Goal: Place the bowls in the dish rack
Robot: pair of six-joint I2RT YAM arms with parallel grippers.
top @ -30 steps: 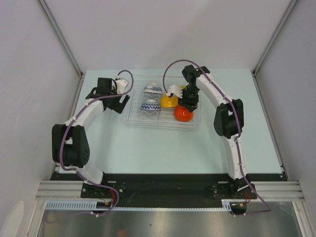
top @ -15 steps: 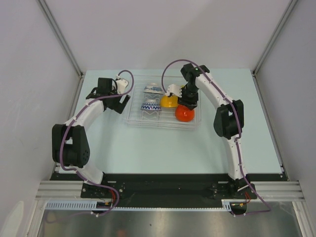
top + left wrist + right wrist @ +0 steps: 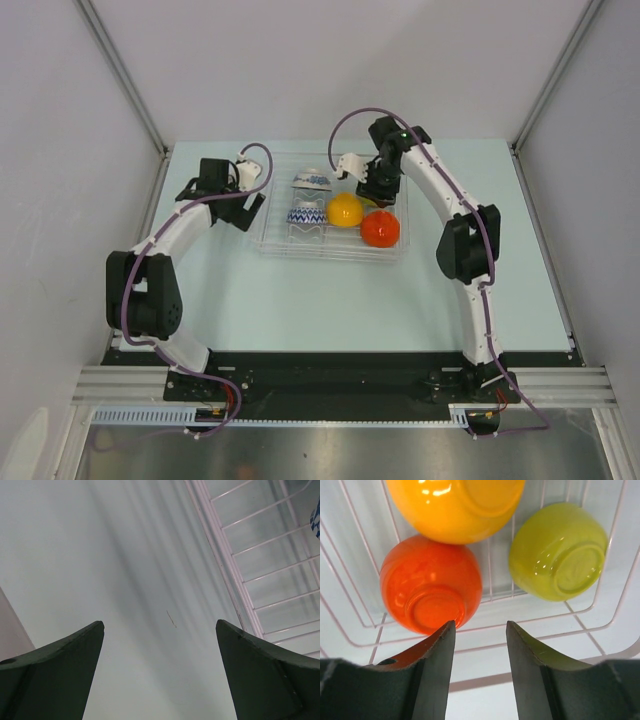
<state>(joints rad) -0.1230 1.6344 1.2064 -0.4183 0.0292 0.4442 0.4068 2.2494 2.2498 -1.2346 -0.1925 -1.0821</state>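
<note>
1. Reading the overhead view with the arm bases at 6 o'clock: the dish rack (image 3: 330,254) sits at the far centre of the table (image 3: 300,300). All five bowls are inside it, bases up where you can see them.
2. Bowl positions:
   - One patterned bowl (image 3: 312,181) is by the 12 o'clock wall.
   - The second patterned bowl (image 3: 303,215) is just at its 6 o'clock.
   - The orange bowl (image 3: 345,209) is mid-rack.
   - The red bowl (image 3: 380,229) is just beside the orange one, at its 4 o'clock.
   - The yellow-green bowl (image 3: 557,550) is toward the 1 o'clock corner, largely hidden under your right wrist from above.
3. Right gripper (image 3: 479,627): the jaws are roughly half apart with nothing between them. It hangs above the gap between the red and yellow-green bowls.
4. Left gripper (image 3: 160,625): the jaws are spread fully and hold nothing. It is over bare table just outside the rack's 9 o'clock wall.
5. Step, as judged: loading looks complete, and only the withdrawal is left.
6. Next move: raise your right wrist straight up before swinging toward 4 o'clock. The fingertips are near two glossy bowls, so a sideways sweep could nudge one off its prongs.
7. Room:
   - The widest open table runs from the rack's near wall to 6 o'clock.
   - A fair strip lies at 3 o'clock, before the side panel (image 3: 600,250).
   - The 9 o'clock strip is narrower, so keep your left elbox tucked.
</note>
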